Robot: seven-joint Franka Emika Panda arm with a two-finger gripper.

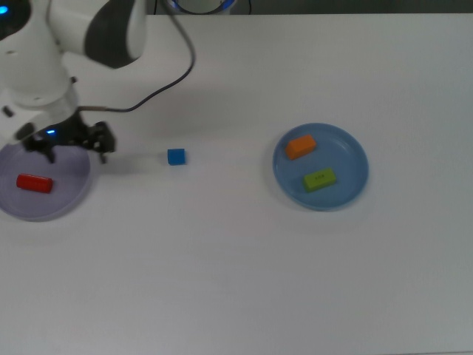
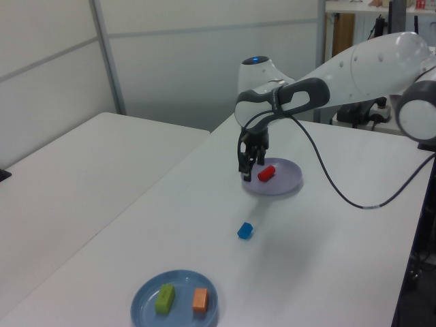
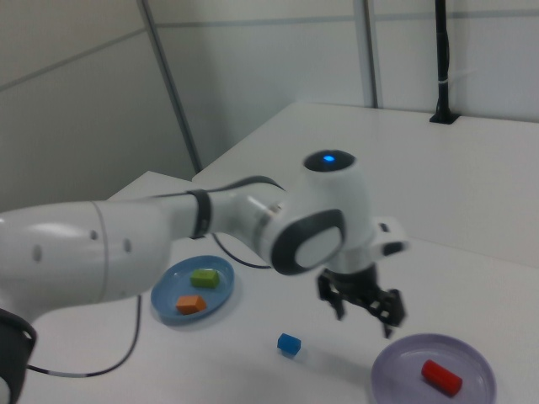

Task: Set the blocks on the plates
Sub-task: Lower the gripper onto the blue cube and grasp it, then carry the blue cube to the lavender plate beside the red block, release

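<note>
4 blocks: 1 blue cube [image 1: 176,156], 1 orange brick [image 1: 301,146], 1 green brick [image 1: 319,180], 1 red cylinder [image 1: 34,183]. 2 plates: 1 blue plate [image 1: 355,144], 1 lavender plate [image 1: 70,198]. 1 arm [image 2: 354,75], 1 gripper [image 3: 365,304], 1 cable [image 1: 159,90], 1 table [image 1: 236,274].

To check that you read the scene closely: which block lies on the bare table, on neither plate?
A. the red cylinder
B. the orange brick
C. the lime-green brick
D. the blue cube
D: the blue cube sits on the white table between the lavender plate and the blue plate.
</note>
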